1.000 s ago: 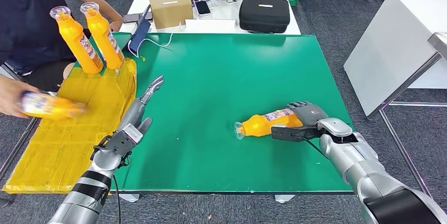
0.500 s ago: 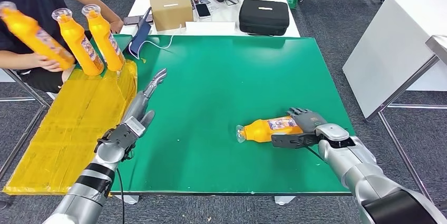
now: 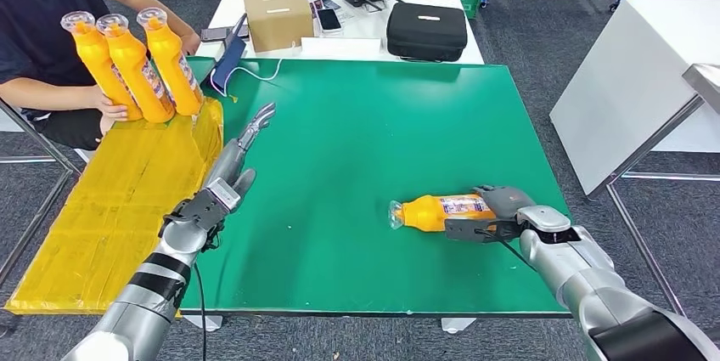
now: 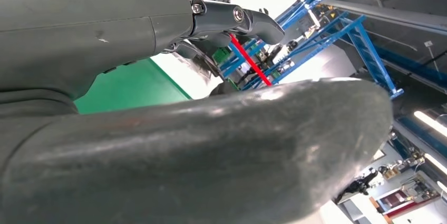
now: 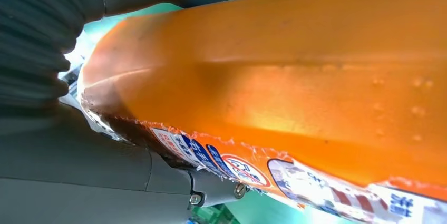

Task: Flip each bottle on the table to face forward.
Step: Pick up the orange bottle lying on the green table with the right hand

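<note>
One orange bottle (image 3: 441, 211) lies on its side on the green counter (image 3: 365, 123), toward the near right corner, its clear cap pointing at the counter's left edge and its printed label turned upward. In the right wrist view the bottle (image 5: 295, 81) shows a glossy orange body with a torn-edged label carrying blue and red print. The right hand (image 3: 497, 212) grips the bottle at its base end, dark fingers over the top and the thumb along the near side. The left hand (image 3: 225, 183) hovers over the counter near its left edge, holding nothing, fingers stretched out straight toward the far side.

Three more orange bottles (image 3: 136, 64) stand upright, tilted slightly, at the far left corner on a yellow sheet (image 3: 102, 208) that runs along the counter's left edge; a person's hand (image 3: 110, 106) rests against them. Beyond the far edge, a white table (image 3: 280, 47) carries a cardboard box (image 3: 276, 13), a black case (image 3: 427, 31), phones and a cable. Nothing lies between the lying bottle and the left hand.
</note>
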Tool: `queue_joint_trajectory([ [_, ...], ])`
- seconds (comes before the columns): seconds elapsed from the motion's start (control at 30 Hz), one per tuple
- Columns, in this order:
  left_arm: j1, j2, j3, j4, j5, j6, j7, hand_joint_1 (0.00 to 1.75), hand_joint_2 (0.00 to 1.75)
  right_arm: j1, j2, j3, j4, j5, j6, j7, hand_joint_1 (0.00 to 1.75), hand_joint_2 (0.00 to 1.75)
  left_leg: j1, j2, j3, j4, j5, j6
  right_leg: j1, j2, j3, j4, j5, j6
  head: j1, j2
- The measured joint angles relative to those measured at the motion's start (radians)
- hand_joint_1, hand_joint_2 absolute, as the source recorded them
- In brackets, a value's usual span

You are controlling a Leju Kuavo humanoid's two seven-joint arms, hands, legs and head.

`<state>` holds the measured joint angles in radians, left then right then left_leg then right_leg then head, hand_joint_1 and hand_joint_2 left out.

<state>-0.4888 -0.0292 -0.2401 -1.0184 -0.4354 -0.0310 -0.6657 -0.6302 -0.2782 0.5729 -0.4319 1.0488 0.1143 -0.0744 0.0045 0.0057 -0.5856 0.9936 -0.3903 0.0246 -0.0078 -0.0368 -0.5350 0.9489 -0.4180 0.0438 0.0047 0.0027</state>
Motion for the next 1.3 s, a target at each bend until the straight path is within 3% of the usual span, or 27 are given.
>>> queue_joint_trajectory([
  [0.37,0.083,0.024,0.031,-0.089,0.018,-0.031,0.024,0.0,0.0,0.041,0.046,-0.13,-0.065,-0.165,-0.12,-0.075,1.75,1.75,-0.001,0.005,-0.008,0.0,0.0,0.001,0.002,0.007,0.001,0.001,0.01,0.0,0.0,0.0],
  [0.53,0.187,0.028,0.085,-0.167,0.115,-0.151,0.078,0.0,0.0,0.152,0.14,-0.266,-0.288,-0.458,-0.079,-0.109,1.75,1.75,-0.001,0.011,-0.02,0.0,0.002,-0.001,0.003,0.012,-0.014,0.005,0.016,0.0,-0.001,0.0],
  [0.7,0.245,0.026,0.119,-0.211,0.166,-0.206,0.104,0.0,0.0,0.24,0.205,-0.325,-0.46,-0.558,-0.061,-0.121,1.75,1.75,-0.001,-0.003,-0.041,0.001,0.01,-0.003,0.003,0.0,-0.032,0.011,0.015,-0.001,-0.001,0.0],
  [0.83,0.299,0.01,0.147,-0.253,0.342,-0.34,0.188,0.0,1.75,0.327,0.284,-0.363,-0.66,-0.761,-0.08,-0.185,1.75,1.75,-0.001,-0.002,-0.047,0.001,0.01,-0.004,0.002,0.001,-0.039,0.012,0.016,-0.001,-0.001,0.0],
  [0.93,0.347,-0.019,0.151,-0.307,0.478,-0.399,0.26,0.0,1.75,0.402,0.352,-0.342,-0.853,-0.829,-0.155,-0.191,1.75,1.75,-0.001,-0.002,-0.049,0.001,0.009,-0.005,0.002,0.001,-0.043,0.012,0.014,-0.002,-0.001,0.0],
  [1.03,0.384,-0.047,0.14,-0.37,0.519,-0.376,0.282,0.0,1.75,0.446,0.397,-0.29,-0.979,-0.819,-0.219,-0.199,1.75,1.75,-0.001,-0.002,-0.051,0.0,0.008,-0.006,0.003,0.001,-0.044,0.012,0.013,-0.004,-0.001,0.0],
  [1.3,0.404,-0.099,0.049,-0.48,0.509,-0.291,0.295,0.0,1.75,0.473,0.484,-0.128,-1.018,-0.774,-0.248,-0.204,1.75,1.75,-0.001,-0.002,-0.051,0.0,0.008,-0.006,0.003,0.001,-0.045,0.012,0.013,-0.005,-0.001,0.0],
])
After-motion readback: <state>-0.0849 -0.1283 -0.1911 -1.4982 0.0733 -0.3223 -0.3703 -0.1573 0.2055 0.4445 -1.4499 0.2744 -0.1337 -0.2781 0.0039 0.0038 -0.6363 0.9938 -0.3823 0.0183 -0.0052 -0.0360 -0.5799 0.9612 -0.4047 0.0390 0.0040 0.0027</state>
